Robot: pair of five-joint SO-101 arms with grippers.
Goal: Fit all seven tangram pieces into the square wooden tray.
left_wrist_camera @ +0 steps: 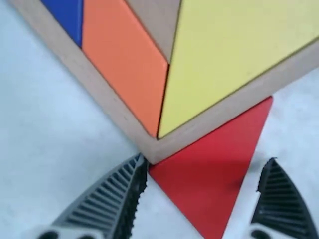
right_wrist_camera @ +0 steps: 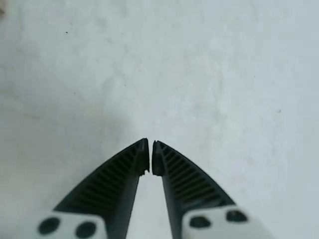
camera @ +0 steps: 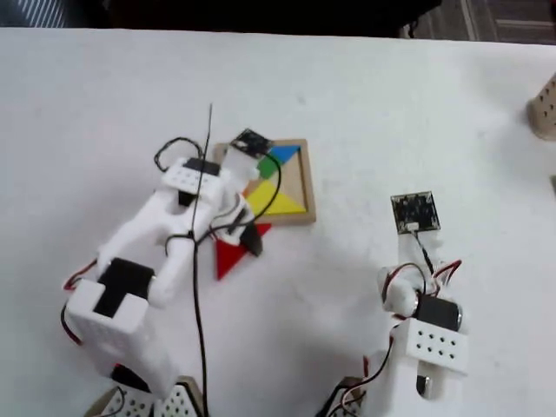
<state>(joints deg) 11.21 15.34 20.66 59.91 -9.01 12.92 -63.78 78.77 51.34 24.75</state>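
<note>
"While the right gripper point(right_wrist_camera: 150, 149) sits pinched shut over bare table point(camera: 391, 95) at the near side, how far along is the puzzle?" (desk)

"Partway, by my reading. The left gripper point(left_wrist_camera: 207, 164) is spread wide, jaws either side of the red triangle point(left_wrist_camera: 214, 184), holding nothing. That piece lies on the table outside the square wooden tray point(left_wrist_camera: 239, 102), one edge against the rim at a corner." (photographer)

"And inside the tray?"

"The orange piece point(left_wrist_camera: 124, 69) and yellow triangle point(left_wrist_camera: 239, 45) are seated nearest that corner, with a dark blue piece beside the orange one, and the lighter blue piece point(left_wrist_camera: 65, 15) and green piece point(camera: 265, 165) toward the far side. That makes five counted. A patch of bare wood shows between orange and yellow, and the left arm covers the rest from above, so the other one cannot be placed."

"What stands in the way?"

"The rim, most likely. The red triangle must be lifted over it, and lying flat it offers only thin edges. Farther off, a perforated block point(camera: 543, 109) stands at the table's far right edge, well apart."
</note>
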